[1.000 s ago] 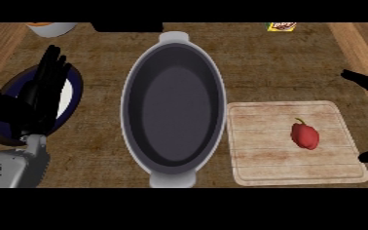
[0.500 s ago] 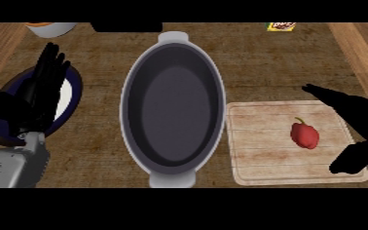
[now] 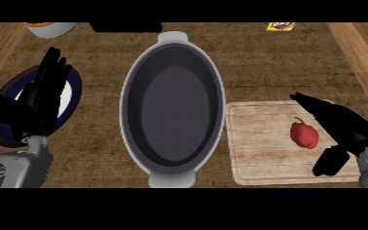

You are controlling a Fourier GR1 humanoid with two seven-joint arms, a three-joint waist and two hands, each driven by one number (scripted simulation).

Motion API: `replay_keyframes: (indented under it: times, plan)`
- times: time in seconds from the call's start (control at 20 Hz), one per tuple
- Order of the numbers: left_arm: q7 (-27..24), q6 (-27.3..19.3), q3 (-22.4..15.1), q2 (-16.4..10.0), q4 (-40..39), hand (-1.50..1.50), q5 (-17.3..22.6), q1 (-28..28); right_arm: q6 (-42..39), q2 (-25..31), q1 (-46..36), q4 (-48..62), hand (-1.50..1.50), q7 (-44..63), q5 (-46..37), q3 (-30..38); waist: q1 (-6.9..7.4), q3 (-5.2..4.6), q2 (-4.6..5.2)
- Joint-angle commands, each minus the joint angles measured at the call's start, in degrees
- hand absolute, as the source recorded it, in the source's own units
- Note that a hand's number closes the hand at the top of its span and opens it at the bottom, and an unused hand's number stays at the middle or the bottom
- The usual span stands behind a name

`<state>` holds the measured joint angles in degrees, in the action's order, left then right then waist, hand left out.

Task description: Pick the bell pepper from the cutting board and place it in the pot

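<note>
A small red bell pepper (image 3: 304, 133) lies on the pale wooden cutting board (image 3: 262, 148) at the right. My right hand (image 3: 343, 130) hovers over the board just right of the pepper, fingers straight and pointing up-left, thumb hanging below; it does not hold the pepper. The grey oval pot (image 3: 173, 108) with two handles stands empty in the middle, left of the board. My left hand (image 3: 42, 96) rests open at the left edge, fingers up.
Under the left hand lies a blue-rimmed white plate (image 3: 68, 93). A white cup (image 3: 50, 28) stands at the back left and a small yellow packet (image 3: 281, 26) at the back right. A dark object (image 3: 126, 27) sits behind the pot.
My right hand has come in from the right edge over the cutting board, closing on the pepper. The left hand, pot and pepper have not moved.
</note>
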<state>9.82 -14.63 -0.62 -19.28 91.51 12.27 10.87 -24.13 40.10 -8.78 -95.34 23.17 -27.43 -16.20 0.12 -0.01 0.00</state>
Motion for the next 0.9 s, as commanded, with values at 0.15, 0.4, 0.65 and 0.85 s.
replay_keyframes:
  times: [0.15,0.4,0.65,0.85]
  plan:
    - [6.45,1.06,1.79,-0.81,4.95,0.00,-2.00,0.92,-1.56,-4.70,-1.99,5.11,-1.50,-1.12,-6.99,1.76,0.07,0.02,-0.02]
    - [3.52,1.38,2.05,3.09,1.97,0.00,-3.91,1.75,-2.19,-8.44,-0.57,4.95,-1.50,-2.19,-11.81,2.40,-0.09,0.01,-0.02]
    - [2.52,5.15,6.52,2.01,0.04,0.00,-2.37,1.60,-1.61,-9.27,0.44,7.64,-1.50,-6.42,-15.23,5.59,-0.15,0.00,-0.02]
    - [2.30,4.89,4.17,4.22,4.28,0.00,-4.23,-2.75,1.50,-8.83,-0.64,16.99,-1.50,-12.51,-18.69,6.88,0.03,0.01,0.00]
